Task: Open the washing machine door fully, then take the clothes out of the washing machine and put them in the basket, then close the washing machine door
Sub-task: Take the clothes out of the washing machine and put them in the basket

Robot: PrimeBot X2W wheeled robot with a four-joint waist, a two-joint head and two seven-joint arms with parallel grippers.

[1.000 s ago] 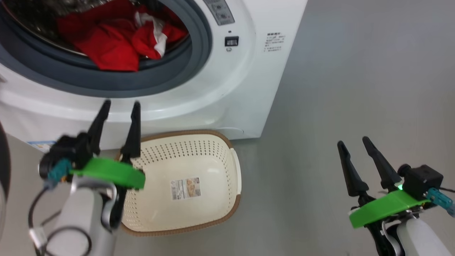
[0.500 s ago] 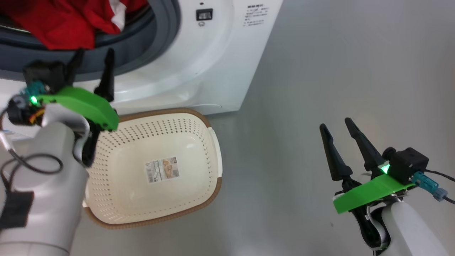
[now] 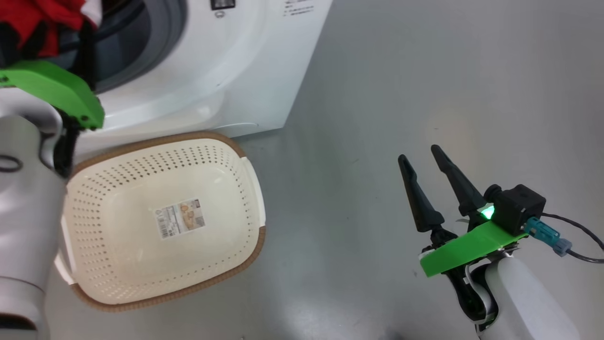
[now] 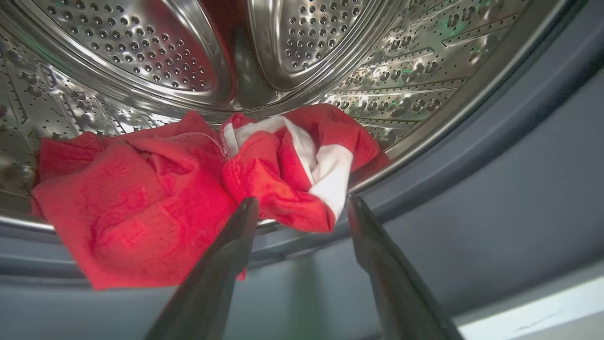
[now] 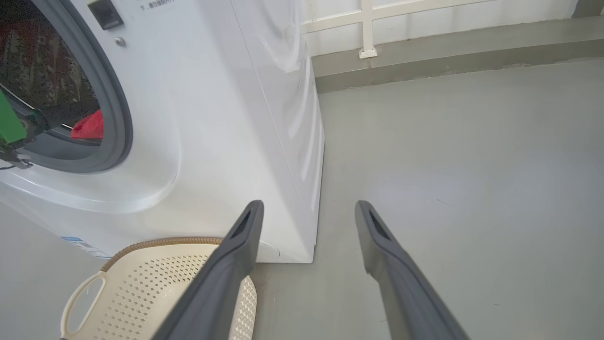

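1. The left gripper [image 4: 302, 200] is up at the mouth of the washing machine [image 3: 226, 71]. Its two dark fingers are spread wide and hold nothing, and they point straight into the opening.
2. Just under and ahead of the fingertips runs the grey rubber ring [image 4: 472, 189]. The tips sit about level with its inner lip.
3. Next come the clothes [image 4: 141, 198], low at the front of the drum. A red-and-white bundle [image 4: 302, 160] lies dead ahead, and in the wrist view it lines up with the gap between the fingers. A bigger red piece sprawls to its left and droops over the lip.
4. The heap's long axis runs across the opening, side to side, so I'd judge a short push forward would bracket the bundle (whether the tips already touch cloth, I can't tell).
5. Behind the clothes, the perforated steel drum [image 4: 292, 47] curves up and away.
6. Down on the floor [image 3: 424, 71], the cream basket [image 3: 255, 245] sits against the foot of the machine below the opening, with nothing in it but its label.
7. Farthest from the job is the right gripper [image 3: 418, 152]. Its fingers are also parted with nothing between them, and it hangs over bare floor well apart from the drum, so the left arm is plainly the nearer one.
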